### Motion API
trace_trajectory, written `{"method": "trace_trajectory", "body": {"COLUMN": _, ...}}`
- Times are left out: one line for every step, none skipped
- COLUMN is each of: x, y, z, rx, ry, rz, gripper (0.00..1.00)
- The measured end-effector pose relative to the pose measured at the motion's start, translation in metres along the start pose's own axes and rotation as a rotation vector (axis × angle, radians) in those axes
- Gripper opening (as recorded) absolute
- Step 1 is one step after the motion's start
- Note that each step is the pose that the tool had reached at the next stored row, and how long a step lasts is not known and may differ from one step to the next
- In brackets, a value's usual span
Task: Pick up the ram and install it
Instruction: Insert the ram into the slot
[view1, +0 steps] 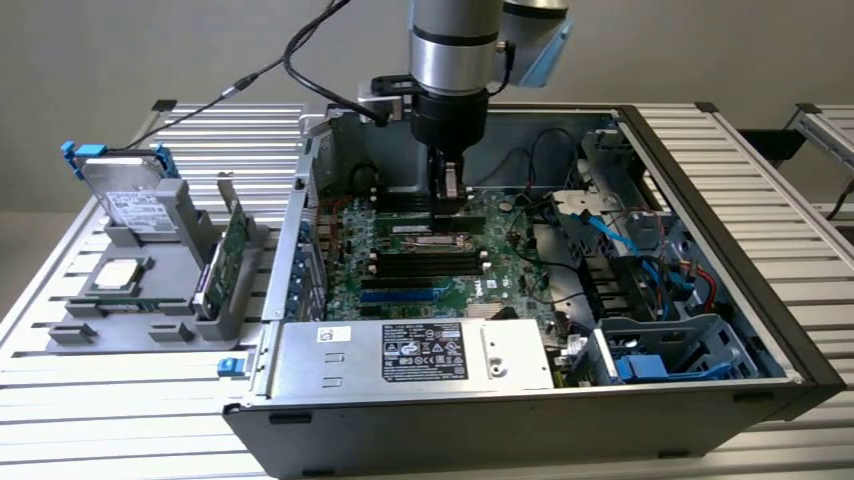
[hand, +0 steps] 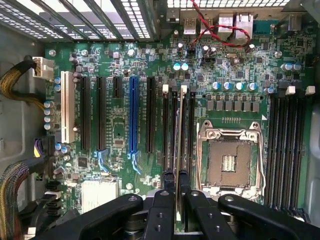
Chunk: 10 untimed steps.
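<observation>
With the pincer closed narrowly on the ram, success probably depended on holding it upright and parallel to the memory slots.

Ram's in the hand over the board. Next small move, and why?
Probably a short, straight press down into the slot. The hand is shut on the ram, which stands edge-on along the memory slots beside the empty CPU socket, its far end near a white latch. Whether it is already seated cannot be told, so go slowly.
</observation>
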<state>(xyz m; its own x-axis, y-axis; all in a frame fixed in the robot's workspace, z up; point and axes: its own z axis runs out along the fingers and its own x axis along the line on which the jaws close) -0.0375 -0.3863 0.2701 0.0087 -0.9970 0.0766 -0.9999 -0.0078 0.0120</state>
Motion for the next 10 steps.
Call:
{"method": "trace_trajectory", "body": {"x": 0.000, "y": 0.0000, "z": 0.0019, "rx": -0.0014, "ry": -0.0001, "rz": 0.000, "gripper": 0.13}}
{"method": "trace_trajectory", "body": {"x": 0.000, "y": -0.0001, "z": 0.0036, "rx": -0.0027, "ry": -0.0002, "rz": -0.001, "gripper": 0.13}}
{"method": "trace_trajectory", "body": {"x": 0.000, "y": -0.0001, "z": 0.0055, "rx": -0.0046, "ry": -0.0001, "rz": -0.002, "gripper": 0.13}}
{"method": "trace_trajectory", "body": {"x": -0.001, "y": -0.0001, "z": 0.0074, "rx": -0.0066, "ry": -0.0002, "rz": -0.003, "gripper": 0.13}}
{"method": "trace_trajectory", "body": {"x": -0.001, "y": -0.0001, "z": 0.0091, "rx": -0.0088, "ry": -0.0001, "rz": -0.004, "gripper": 0.13}}
{"method": "trace_trajectory", "body": {"x": -0.001, "y": -0.0002, "z": 0.0109, "rx": -0.0107, "ry": -0.0002, "rz": -0.005, "gripper": 0.13}}
{"method": "trace_trajectory", "body": {"x": -0.001, "y": -0.0002, "z": 0.0127, "rx": -0.0127, "ry": -0.0001, "rz": -0.007, "gripper": 0.13}}
{"method": "trace_trajectory", "body": {"x": -0.001, "y": -0.0002, "z": 0.0145, "rx": -0.0155, "ry": -0.0001, "rz": -0.008, "gripper": 0.13}}
{"method": "trace_trajectory", "body": {"x": -0.001, "y": -0.0004, "z": 0.0160, "rx": -0.0187, "ry": -0.0001, "rz": -0.010, "gripper": 0.13}}
{"method": "trace_trajectory", "body": {"x": 0.000, "y": -0.0008, "z": 0.0174, "rx": -0.0224, "ry": -0.0002, "rz": -0.011, "gripper": 0.13}}
